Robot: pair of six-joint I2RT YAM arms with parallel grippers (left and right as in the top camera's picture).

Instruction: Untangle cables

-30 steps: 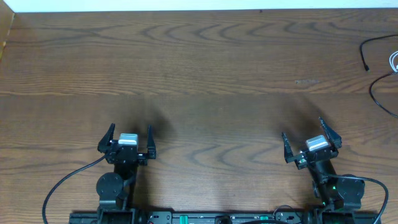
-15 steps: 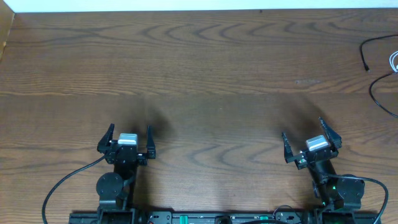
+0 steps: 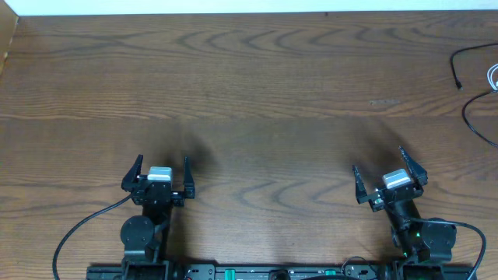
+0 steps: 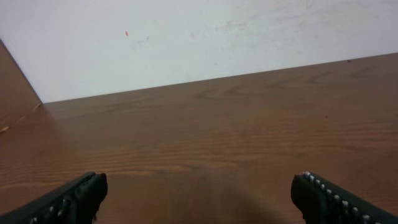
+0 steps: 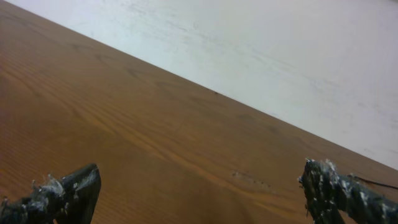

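Looking at the left claw [image 3: 163, 162] first, I see it spread wide, nothing between its fingers [image 4: 71, 198], only bare wood under the gap in the wrist view. It sits low on my side of the table [image 3: 257, 78], pointing toward the far edge. The right claw [image 3: 379, 160] is spread just as wide and also empty. From overhead it is turned a little to the left. In its own camera the fingers [image 5: 68, 190] look rough and flecked with pale residue.

Behind each claw, the arm runs back to its base at the near edge, with a thick black cord [image 3: 78, 229] looping off the left base and another off the right.

The cables [image 3: 454, 68] lie far off at the right edge of the table, well apart from both claws. Thin black strands curve in from that side, one ending in a small plug, and a bit of white cable [image 3: 493, 76] shows right at the border. Part of the bundle is cut off by the frame, so I cannot tell how it is tangled.

A pale wall [image 4: 186, 37] rises beyond the far edge.
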